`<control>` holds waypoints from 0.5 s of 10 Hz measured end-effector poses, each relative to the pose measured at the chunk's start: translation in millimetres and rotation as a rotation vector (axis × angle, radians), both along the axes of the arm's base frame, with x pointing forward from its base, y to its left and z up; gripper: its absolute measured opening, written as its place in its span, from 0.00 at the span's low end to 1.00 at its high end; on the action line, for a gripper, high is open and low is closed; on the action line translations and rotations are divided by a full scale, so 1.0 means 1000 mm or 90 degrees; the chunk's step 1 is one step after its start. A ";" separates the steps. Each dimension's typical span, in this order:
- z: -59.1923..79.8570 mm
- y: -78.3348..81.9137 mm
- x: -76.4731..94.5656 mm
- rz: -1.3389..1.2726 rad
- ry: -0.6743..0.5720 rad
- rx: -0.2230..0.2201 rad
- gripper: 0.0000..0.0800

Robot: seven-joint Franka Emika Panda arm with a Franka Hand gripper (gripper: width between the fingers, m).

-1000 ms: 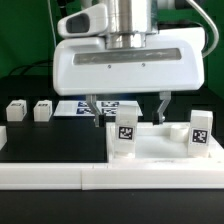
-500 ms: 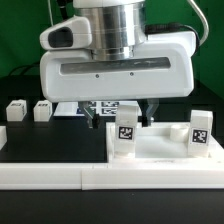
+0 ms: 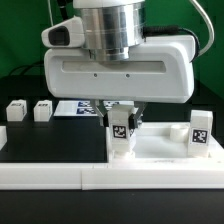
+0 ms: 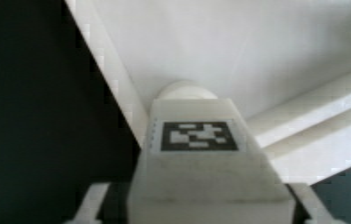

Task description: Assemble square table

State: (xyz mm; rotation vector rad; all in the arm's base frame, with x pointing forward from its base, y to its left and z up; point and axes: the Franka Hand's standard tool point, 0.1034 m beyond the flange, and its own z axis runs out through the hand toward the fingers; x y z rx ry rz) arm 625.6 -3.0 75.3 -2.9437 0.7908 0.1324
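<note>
1. The gripper (image 3: pixel 121 121) holds its jaws part-open on either side of an upright leg (image 3: pixel 121 140). Firm contact is very likely.
2. This leg stands on the white panel (image 3: pixel 160 152). A second leg (image 3: pixel 200 133) is at 3 o'clock and two loose legs (image 3: pixel 15 111) at 9 o'clock.
3. Risk: an off-centre squeeze would likely tip or twist the leg.
4. Containers: none in view.

light: bright, even | glare: whites washed out | wrist view: leg (image 4: pixel 197 110) blurred, soft
</note>
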 end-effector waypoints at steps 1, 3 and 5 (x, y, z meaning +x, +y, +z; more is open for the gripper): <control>-0.001 0.000 0.000 -0.061 0.004 -0.005 0.36; -0.002 0.002 -0.001 -0.236 -0.003 -0.022 0.36; -0.002 0.001 0.000 -0.353 0.005 -0.022 0.36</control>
